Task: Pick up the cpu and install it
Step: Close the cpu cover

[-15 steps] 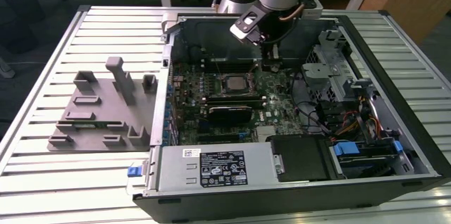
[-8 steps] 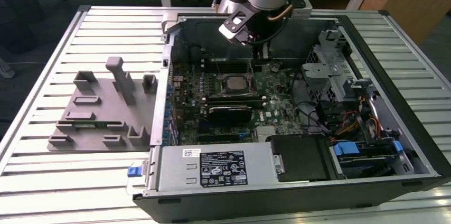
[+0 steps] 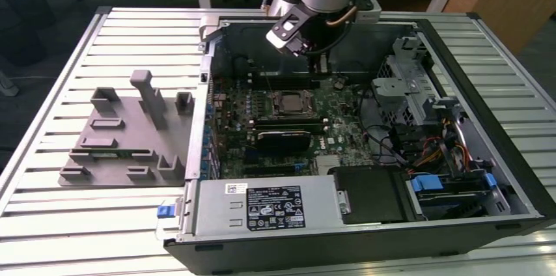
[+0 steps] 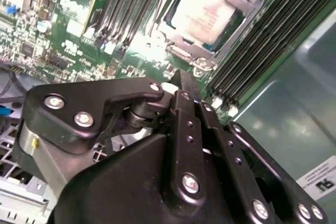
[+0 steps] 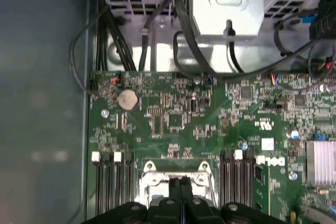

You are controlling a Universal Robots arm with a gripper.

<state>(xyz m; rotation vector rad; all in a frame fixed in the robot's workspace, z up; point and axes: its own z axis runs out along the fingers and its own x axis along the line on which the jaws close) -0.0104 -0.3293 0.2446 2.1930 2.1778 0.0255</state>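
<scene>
The cpu [image 4: 203,11] lies flat in the socket [image 4: 181,52], silver top up, with the socket's metal frame over its edges. The socket sits on the motherboard [image 3: 334,129] inside the open case [image 3: 521,178], which lies on its side on the slatted table [image 3: 130,35].

In the exterior view, the near end of the case holds a grey power supply [image 3: 260,207] with a black box [image 3: 374,193] just beside it. Coloured cables [image 3: 426,155] lie toward the exterior view's right. Further in is the motherboard, and the cpu [image 3: 290,101] is near its middle, between rows of memory slots [image 5: 113,182]. A coin battery [image 5: 127,99] sits on the board past the slots.

The pincer [image 5: 181,182] hangs above the board near the socket. Its black fingers are pressed together with nothing between them, clear of the cpu.

A grey tray [image 3: 122,136] with upright posts stands on the table beside the case, on the exterior view's left.
</scene>
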